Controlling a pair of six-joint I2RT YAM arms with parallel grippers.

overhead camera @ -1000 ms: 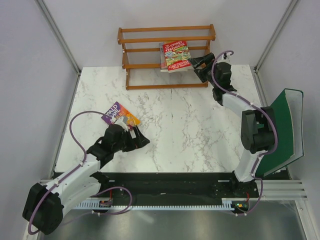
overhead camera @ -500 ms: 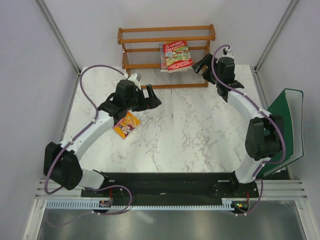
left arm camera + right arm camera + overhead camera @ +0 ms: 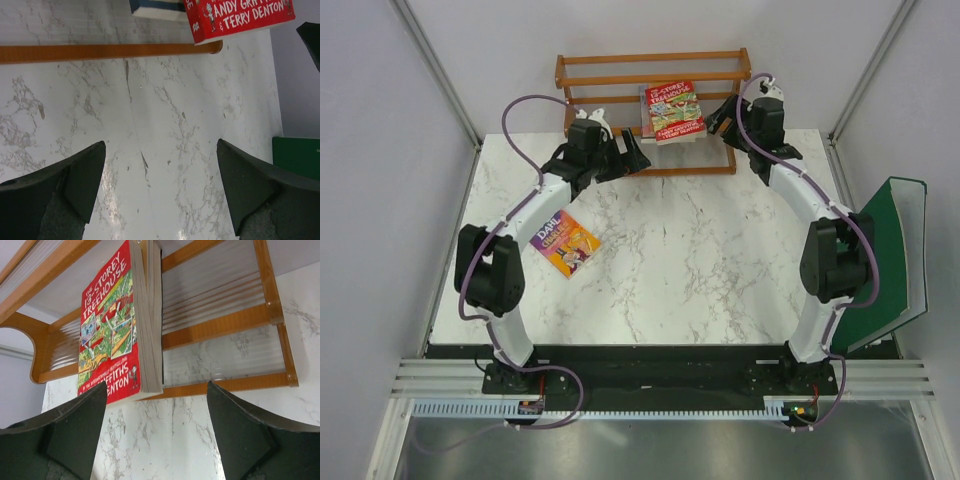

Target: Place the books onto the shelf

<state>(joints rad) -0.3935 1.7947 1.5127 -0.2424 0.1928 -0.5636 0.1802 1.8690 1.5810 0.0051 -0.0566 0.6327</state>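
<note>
Both of my claws are spread wide and hold nothing. My left claw [image 3: 632, 155] sits at the front rail of the shelf [image 3: 655, 75], which stands at twelve o'clock on the table [image 3: 720, 260]. My right claw [image 3: 720, 118] hangs by the shelf's end post, towards one o'clock.

The red book [image 3: 675, 108] rests on the shelf, leaning. Other books are packed behind it, one of them a blue book [image 3: 155, 7], though I cannot count them. The purple and orange book [image 3: 565, 243] lies flat on the table at about nine o'clock, well apart from either claw, so I judge the job unfinished.

My worries run as follows:

- The red book's lower edge rests on a middle rail. A nudge from my left claw, just at its seven o'clock, could tip the whole leaning pack forward off the rails.
- My two claws flank the same stack. If both close in at once they may strike each other — or squeeze the books askew.
- The book on the table is thin and lies flat, so my fingers may scrape the marble and push it along rather than lift it.
- The green binder [image 3: 890, 260] stands at three o'clock, close by my right elbow, and a wide swing back could knock it.
</note>
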